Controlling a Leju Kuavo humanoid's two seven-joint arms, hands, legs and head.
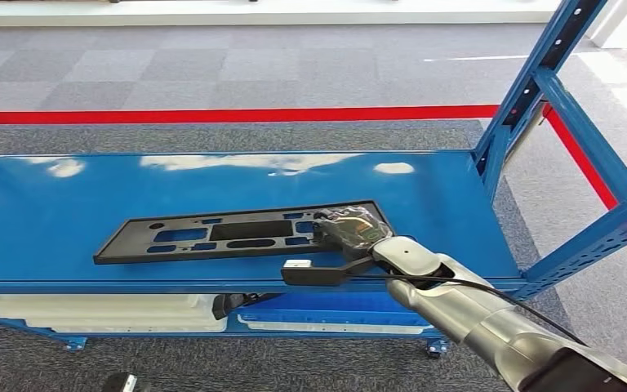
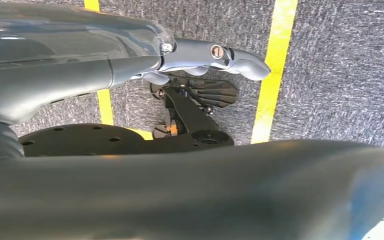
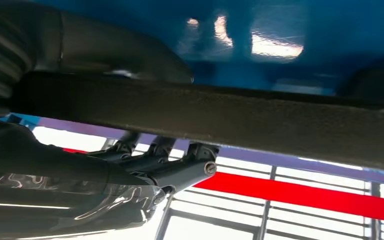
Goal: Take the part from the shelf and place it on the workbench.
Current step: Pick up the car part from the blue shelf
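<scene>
Since the blue shelf (image 1: 65, 204) takes up most of the head view, start there: a glossy painted deck with perforated uprights at the right, grey carpet and a red floor line beyond it. On that deck, toward the near edge and a bit left of centre, lies the part (image 1: 212, 235), a long flat black panel with cut-out slots, lying flat with its long side running left to right. It looks like moulded plastic or thin sheet, so probably light and fairly stiff, though a panel this long held by one end may droop or swing; the slick shelf paint means it could slide rather than lift cleanly. The right hand (image 1: 351, 229) sits on the panel's right end, and the right wrist view shows the black edge (image 3: 230, 120) running between thumb above and fingers (image 3: 180, 167) below, so it reads as clamped on the part at that end. Best hold is likely this rim, or the slots. White trays (image 1: 90, 314) sit on the lower tier. The left hand (image 2: 215, 55) hangs over carpet with yellow lines, holding nothing; fingers look loosely extended, apart
</scene>
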